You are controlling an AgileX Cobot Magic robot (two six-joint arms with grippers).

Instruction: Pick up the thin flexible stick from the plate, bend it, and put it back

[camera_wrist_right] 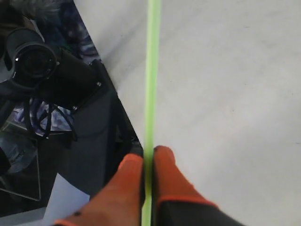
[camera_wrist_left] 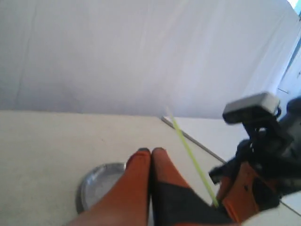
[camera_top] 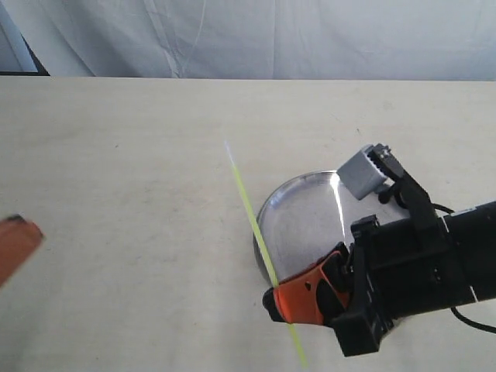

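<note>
The thin yellow-green stick [camera_top: 256,229] hangs straight in the air, slanting from a pale tip up left down past the plate's near rim. My right gripper [camera_top: 273,298] is shut on the stick near its lower end; in the right wrist view the stick [camera_wrist_right: 151,75] runs between the orange fingers [camera_wrist_right: 167,165] of the right gripper [camera_wrist_right: 148,157]. The round silver plate [camera_top: 310,225] lies on the table beneath, holding nothing. My left gripper [camera_wrist_left: 151,151] is shut with nothing in it, off at the exterior view's left edge [camera_top: 15,240]; its view shows the plate [camera_wrist_left: 96,183] and the stick [camera_wrist_left: 193,162].
The pale table [camera_top: 124,194] stretches around the plate. A white cloth backdrop [camera_top: 271,39] hangs behind the table's far edge. The right arm's black body and grey wrist camera [camera_top: 363,172] sit over the plate's right side.
</note>
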